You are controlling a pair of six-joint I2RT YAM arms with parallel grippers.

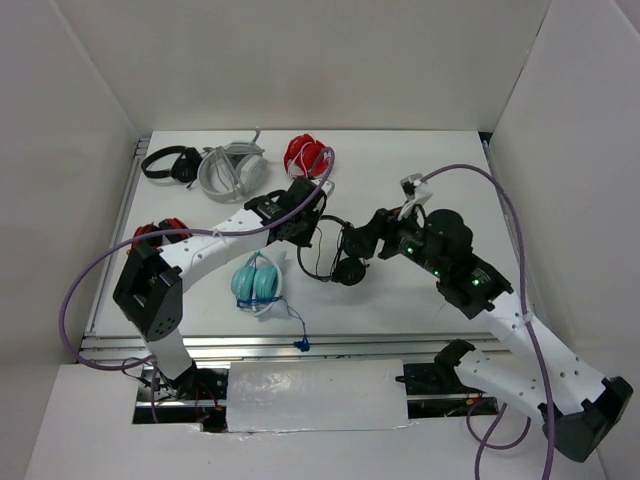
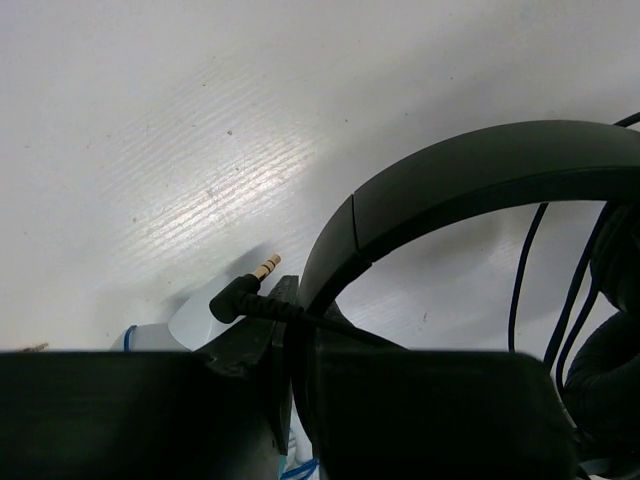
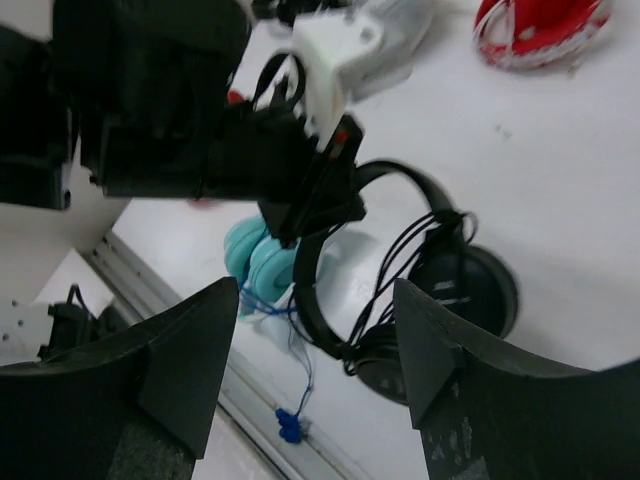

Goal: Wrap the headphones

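Left gripper (image 3: 318, 195) clamped on headphones (image 3: 462, 287) headband, earcups hanging downward, right gripper (image 3: 312, 330) fingers apart

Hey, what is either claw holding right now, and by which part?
The left claw is clamped on the thin headband of the all-black on-ear headphones. The right claw is open, holding nothing.

The headphones (image 2: 480, 180) have a smooth, matt black plastic band, and their plug (image 2: 266, 267) ends in shiny gold-coloured metal. The white counter (image 2: 200, 120) is smooth, faintly glossy and finely scuffed. The teal headphones (image 1: 256, 280) look like smooth plastic.
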